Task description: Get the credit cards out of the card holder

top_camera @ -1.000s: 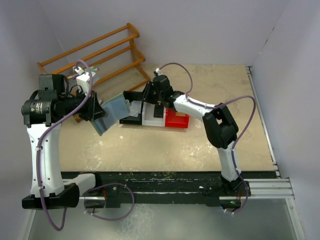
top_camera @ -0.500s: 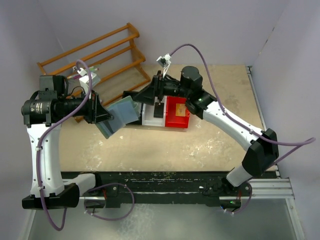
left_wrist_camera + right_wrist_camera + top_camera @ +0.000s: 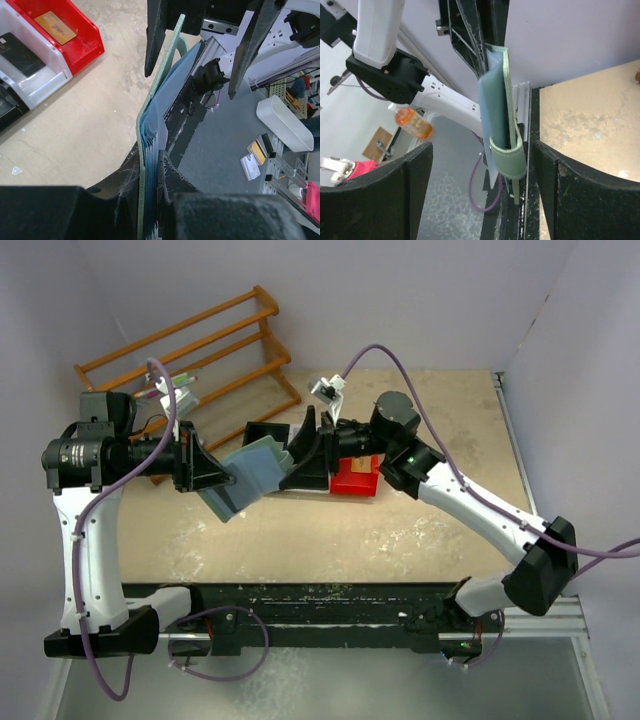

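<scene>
The grey-green card holder point(image 3: 248, 472) hangs above the table, and my left gripper point(image 3: 215, 475) is shut on its near edge. In the left wrist view the card holder point(image 3: 165, 85) stands edge-on, its pale blue pockets fanned between my left gripper's point(image 3: 149, 172) fingers. My right gripper point(image 3: 290, 455) is open, its fingers on either side of the holder's far edge without touching. In the right wrist view the card holder point(image 3: 496, 105) and its strap loop point(image 3: 508, 161) sit between the jaws of my right gripper point(image 3: 482, 192). An orange-gold card point(image 3: 55, 27) lies in the red bin point(image 3: 85, 37). A black card point(image 3: 20, 52) lies in the white bin point(image 3: 47, 82).
A wooden rack point(image 3: 190, 350) stands at the back left. A black bin point(image 3: 265, 432) and the red bin point(image 3: 355, 483) sit mid-table, partly under my right arm. Walls close in the left, back and right sides.
My right gripper has opened, left the bins and swung left to face the card holder. My left gripper has turned the holder and brought it a little to the right.
</scene>
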Robot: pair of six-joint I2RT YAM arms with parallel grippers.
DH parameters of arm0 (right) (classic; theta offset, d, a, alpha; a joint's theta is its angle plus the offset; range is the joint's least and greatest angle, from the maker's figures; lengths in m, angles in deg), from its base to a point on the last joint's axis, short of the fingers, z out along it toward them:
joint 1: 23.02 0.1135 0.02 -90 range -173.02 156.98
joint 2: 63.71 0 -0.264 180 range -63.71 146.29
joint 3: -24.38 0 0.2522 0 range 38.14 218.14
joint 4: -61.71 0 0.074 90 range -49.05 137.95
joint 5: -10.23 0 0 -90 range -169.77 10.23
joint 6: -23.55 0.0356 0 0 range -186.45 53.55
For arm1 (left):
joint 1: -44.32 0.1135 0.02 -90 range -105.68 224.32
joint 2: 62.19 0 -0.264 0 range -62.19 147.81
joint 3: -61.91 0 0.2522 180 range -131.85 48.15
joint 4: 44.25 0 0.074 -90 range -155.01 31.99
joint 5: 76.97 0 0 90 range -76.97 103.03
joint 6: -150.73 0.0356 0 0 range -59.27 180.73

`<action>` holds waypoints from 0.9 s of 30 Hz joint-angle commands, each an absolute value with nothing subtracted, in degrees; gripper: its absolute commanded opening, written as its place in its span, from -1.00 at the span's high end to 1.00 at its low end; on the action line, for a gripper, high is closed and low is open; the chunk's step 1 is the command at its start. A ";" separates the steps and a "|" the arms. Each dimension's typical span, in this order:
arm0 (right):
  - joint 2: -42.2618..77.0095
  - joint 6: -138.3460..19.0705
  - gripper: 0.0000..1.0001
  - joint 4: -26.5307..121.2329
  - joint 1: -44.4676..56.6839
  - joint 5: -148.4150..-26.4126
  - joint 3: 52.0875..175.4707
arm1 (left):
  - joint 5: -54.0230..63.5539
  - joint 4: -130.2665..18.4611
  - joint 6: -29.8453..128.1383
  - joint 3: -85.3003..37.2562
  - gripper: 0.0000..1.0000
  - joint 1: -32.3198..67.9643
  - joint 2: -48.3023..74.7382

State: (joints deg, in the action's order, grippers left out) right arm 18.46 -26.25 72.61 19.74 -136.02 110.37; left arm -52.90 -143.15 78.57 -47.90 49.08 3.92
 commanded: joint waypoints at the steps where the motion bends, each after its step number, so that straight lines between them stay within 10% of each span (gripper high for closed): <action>1: 17.04 -33.03 -0.50 65.40 22.11 -128.98 115.13 | -58.95 -144.13 81.31 -49.09 0.96 49.24 4.29; 7: 19.63 -35.85 -0.04 60.15 24.07 -123.93 119.16 | -60.45 -145.64 82.26 -49.43 0.95 49.27 4.61; 11: 19.82 -36.18 0.61 58.69 24.44 -121.76 120.15 | -60.55 -145.72 82.34 -49.90 0.88 49.24 4.42; 13: 19.20 -35.58 1.00 58.41 24.44 -119.81 120.16 | -60.37 -145.72 82.42 -50.21 0.50 49.24 4.29; 15: 17.99 -33.72 1.00 59.09 24.33 -119.42 119.06 | -60.10 -145.72 82.73 -50.25 -0.23 49.24 4.02; 17: 16.31 -31.18 1.00 62.60 23.57 -118.30 117.07 | -59.53 -145.05 83.22 -49.94 -0.43 49.24 3.28; 27: 14.13 -21.54 1.00 75.55 22.07 -118.83 111.80 | -58.27 -140.17 83.13 -43.78 -0.42 49.24 -1.62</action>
